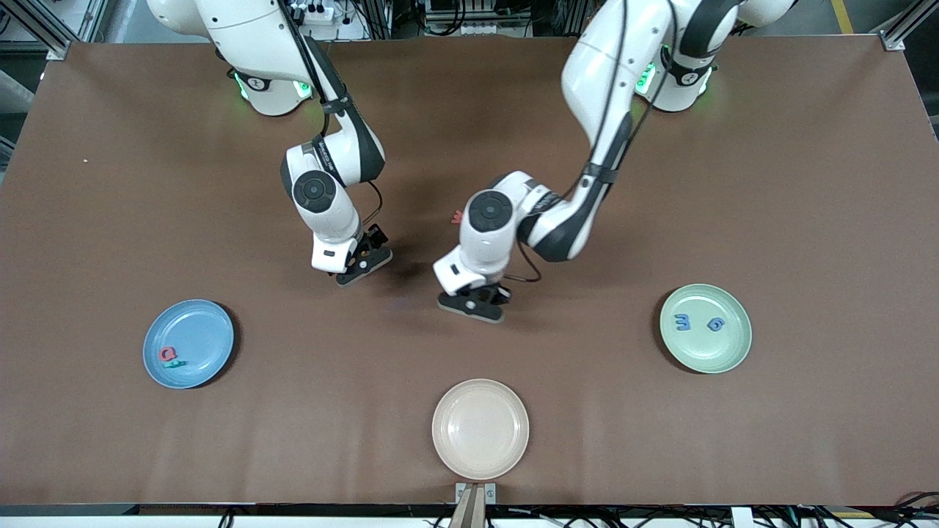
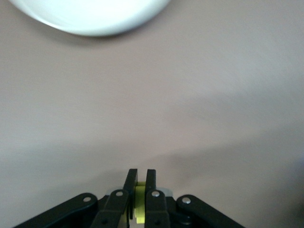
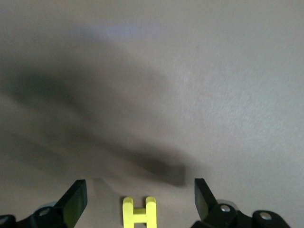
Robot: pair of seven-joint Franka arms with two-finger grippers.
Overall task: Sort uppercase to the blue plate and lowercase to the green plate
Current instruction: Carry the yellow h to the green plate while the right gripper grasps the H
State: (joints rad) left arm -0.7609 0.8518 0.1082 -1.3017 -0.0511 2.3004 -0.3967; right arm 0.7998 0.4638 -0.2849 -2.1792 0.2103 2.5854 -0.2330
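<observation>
While flat, yellow H (image 3: 139, 212) upright-facing.

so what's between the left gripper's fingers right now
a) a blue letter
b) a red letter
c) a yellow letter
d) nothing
c: the left wrist view shows the left gripper shut on a small yellow letter held between its fingers, above the bare table.

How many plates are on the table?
3. The blue plate sits toward the right arm's end, the green plate toward the left arm's end, and the cream plate lies between them, nearest the front camera.
</observation>
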